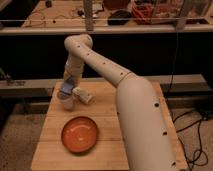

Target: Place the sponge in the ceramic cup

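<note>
Nearest: the thick white forearm of the arm (137, 120) enters at the lower right. It is cut off by the bottom edge, and no base is in view. It covers most of the right side of the wooden counter (50, 150).

Orange plate (80, 134) lies flat near the counter's front, left of the forearm and apart from it.

The arm climbs away toward the upper left, narrowing as it goes. It bends sharply at a rounded elbow high over the counter's far side. From there the last link drops almost straight down.

Tool (68, 88) hangs at the end of that link over the counter's far left corner, pointing down. The sponge (65, 93) shows as a blue-grey patch right at the tool's tip. It sits directly above the mouth of the ceramic cup (66, 103). Cannot tell whether the tool is clamped on the sponge or has let go (tool and pad merge into one dark shape). Also cannot tell how far the sponge reaches into the cup.

The cup stands upright and its upper rim is partly hidden by the sponge. A white-and-brown box (83, 96) lies tilted just beside the cup on its right.

Beyond the counter: a grey rail (27, 86) runs across, with dark space behind it. Farther still is a cluttered bench (55, 12); its items are too blurred to name. Cables (200, 135) lie on the floor at right.
</note>
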Tool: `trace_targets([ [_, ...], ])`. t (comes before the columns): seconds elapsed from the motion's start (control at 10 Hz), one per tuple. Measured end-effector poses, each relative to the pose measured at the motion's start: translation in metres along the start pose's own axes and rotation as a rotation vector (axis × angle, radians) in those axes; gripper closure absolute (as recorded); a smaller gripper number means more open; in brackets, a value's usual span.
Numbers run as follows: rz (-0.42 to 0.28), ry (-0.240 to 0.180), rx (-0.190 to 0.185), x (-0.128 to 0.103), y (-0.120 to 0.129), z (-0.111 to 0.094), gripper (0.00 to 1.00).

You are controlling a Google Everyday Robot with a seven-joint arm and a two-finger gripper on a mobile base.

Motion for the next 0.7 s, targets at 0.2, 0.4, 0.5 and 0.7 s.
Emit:
trace_targets([
  [0.2,-0.011,-0.006,0.001,-0.0007,0.0001,0.0021,0.99],
  [0.4,-0.022,-0.010,0.001,-0.0013,0.0003,0.0035,0.99],
  [0.5,-0.030,-0.013,0.002,-0.0018,0.0002,0.0044,0.99],
  [0.7,-0.037,-0.017,0.002,-0.0019,0.0003,0.0054,0.99],
])
